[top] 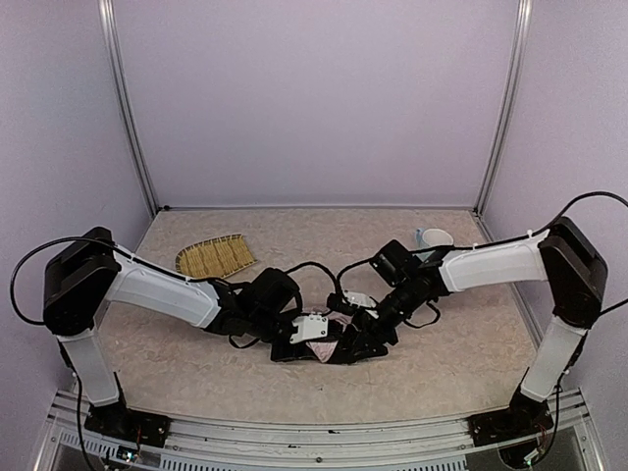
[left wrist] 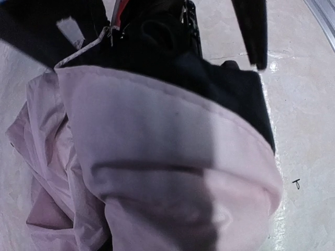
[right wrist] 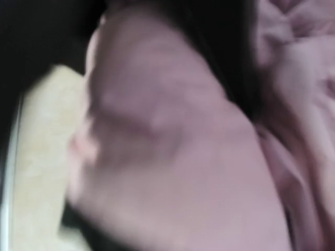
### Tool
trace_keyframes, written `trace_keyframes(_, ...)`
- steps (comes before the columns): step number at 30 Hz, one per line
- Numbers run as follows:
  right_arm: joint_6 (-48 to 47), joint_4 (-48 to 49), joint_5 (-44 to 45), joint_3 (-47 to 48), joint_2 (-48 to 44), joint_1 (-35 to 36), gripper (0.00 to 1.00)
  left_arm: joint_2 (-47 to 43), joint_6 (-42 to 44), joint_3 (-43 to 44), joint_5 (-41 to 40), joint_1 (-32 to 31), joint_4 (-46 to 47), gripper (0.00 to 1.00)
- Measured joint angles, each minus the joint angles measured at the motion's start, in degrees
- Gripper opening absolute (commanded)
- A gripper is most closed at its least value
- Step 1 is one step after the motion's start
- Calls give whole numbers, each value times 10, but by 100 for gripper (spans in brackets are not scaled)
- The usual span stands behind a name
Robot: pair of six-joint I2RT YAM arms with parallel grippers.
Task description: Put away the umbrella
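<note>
The umbrella (top: pixel 329 349) lies crumpled at the front middle of the table, pale pink fabric with black lining showing. Both arms meet over it. My left gripper (top: pixel 310 332) presses into it from the left, and my right gripper (top: pixel 369 330) comes in from the right. In the left wrist view, pink umbrella fabric (left wrist: pixel 157 157) with a black edge covers the middle of the frame, and one of my fingers shows at the top right. The right wrist view is blurred, with pink umbrella fabric (right wrist: pixel 172 157) right against the lens. Neither view shows how the jaws stand or whether they hold the cloth.
A woven bamboo tray (top: pixel 214 256) lies at the back left of the table. A white cup (top: pixel 433 238) stands at the back right, behind the right arm. Cables loop around both wrists. Purple walls close in the table on three sides.
</note>
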Motion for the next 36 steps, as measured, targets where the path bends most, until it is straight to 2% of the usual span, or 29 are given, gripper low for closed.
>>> trace_keyframes(6, 50, 180, 77, -177, -177, -1, 81, 0, -36, -3, 46, 22, -1, 28)
trace_keyframes(10, 59, 267, 104, -250, -234, 0, 81, -5, -42, -16, 69, 28, 6, 29)
trace_keyframes(17, 54, 346, 136, -270, -213, 18, 80, -29, -41, -28, 99, 39, -7, 28)
trace_keyframes(21, 50, 376, 142, -269, -185, 40, 74, -30, -39, -28, 109, 40, -17, 26)
trace_keyframes(28, 48, 396, 144, -267, -150, 52, 77, -55, -38, -37, 121, 44, -26, 24)
trace_keyframes(30, 47, 406, 145, -268, -150, 52, 70, -61, -37, -39, 125, 45, -30, 24)
trace_keyframes(34, 49, 425, 141, -271, -151, 53, 28, -66, -36, -41, 134, 48, -34, 24)
trace_keyframes(36, 50, 428, 139, -271, -151, 54, 13, -67, -35, -41, 135, 50, -35, 25)
